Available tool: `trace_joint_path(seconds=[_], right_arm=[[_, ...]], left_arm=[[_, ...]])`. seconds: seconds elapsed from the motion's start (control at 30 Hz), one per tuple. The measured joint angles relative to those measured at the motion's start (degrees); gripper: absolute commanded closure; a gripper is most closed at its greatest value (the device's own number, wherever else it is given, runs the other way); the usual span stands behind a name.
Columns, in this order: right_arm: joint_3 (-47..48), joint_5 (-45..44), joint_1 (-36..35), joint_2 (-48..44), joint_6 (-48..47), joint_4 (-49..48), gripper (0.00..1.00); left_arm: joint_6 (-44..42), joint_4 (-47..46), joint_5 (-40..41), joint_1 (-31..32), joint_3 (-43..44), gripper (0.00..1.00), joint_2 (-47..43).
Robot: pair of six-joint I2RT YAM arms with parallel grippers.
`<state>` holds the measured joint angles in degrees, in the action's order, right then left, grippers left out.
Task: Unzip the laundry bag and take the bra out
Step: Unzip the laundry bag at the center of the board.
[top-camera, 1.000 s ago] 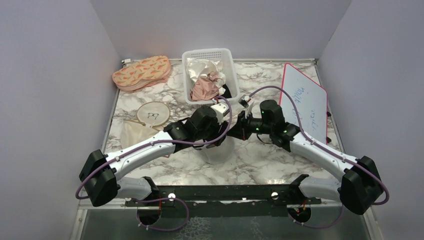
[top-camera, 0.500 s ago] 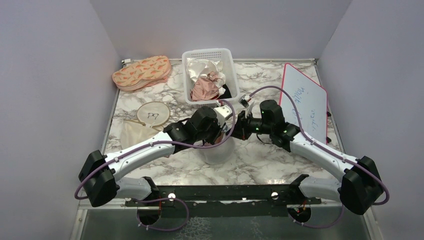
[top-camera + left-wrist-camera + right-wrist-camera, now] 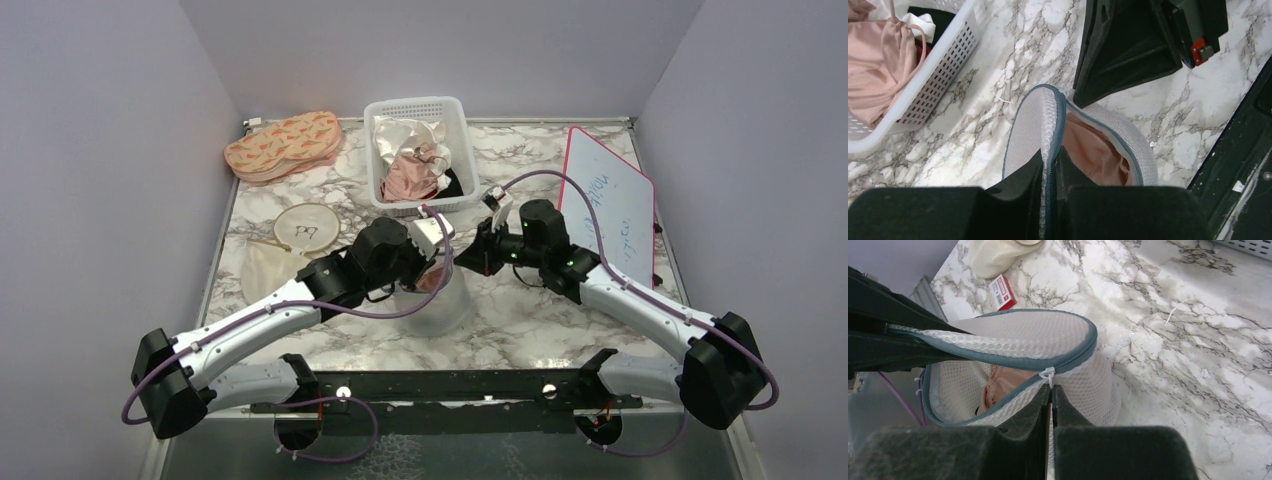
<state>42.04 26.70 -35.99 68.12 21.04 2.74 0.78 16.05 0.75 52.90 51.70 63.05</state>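
White mesh laundry bag (image 3: 1013,337) sits on the marble table (image 3: 530,320), partly unzipped, pink bra (image 3: 1093,150) inside. Left gripper (image 3: 1049,161) clamps the lid's rim, holding it up. The right gripper (image 3: 1051,390) pinches the rim at the zip pull (image 3: 1047,374), likely steadying the opening.

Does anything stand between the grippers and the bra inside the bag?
Partly. The laundry bag is open: the left gripper pinches its lid up, so the bra shows through the gap. The lid hangs over part of the opening, and the right gripper is shut on the rim.
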Motion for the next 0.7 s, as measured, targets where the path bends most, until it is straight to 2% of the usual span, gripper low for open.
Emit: trace_joint_path(seconds=[0.33, 0.63, 0.7], right_arm=[[0.02, -1.53, 4.63, 3.48, 1.25, -2.38, 0.99], [1.07, 2.97, 5.11, 3.63, -0.87, -3.61, 0.99], [1.03, 4.26, 5.2, 3.58, -1.42, -3.63, 0.99]], left_arm=[[-6.84, -12.31, 0.81, 0.07, -8.37, 1.0, -7.93], [-5.31, -16.9, 1.92, 0.07, -9.29, 1.0, -6.99], [-3.58, -16.76, 2.29, 0.07, -9.77, 0.91, -6.99]])
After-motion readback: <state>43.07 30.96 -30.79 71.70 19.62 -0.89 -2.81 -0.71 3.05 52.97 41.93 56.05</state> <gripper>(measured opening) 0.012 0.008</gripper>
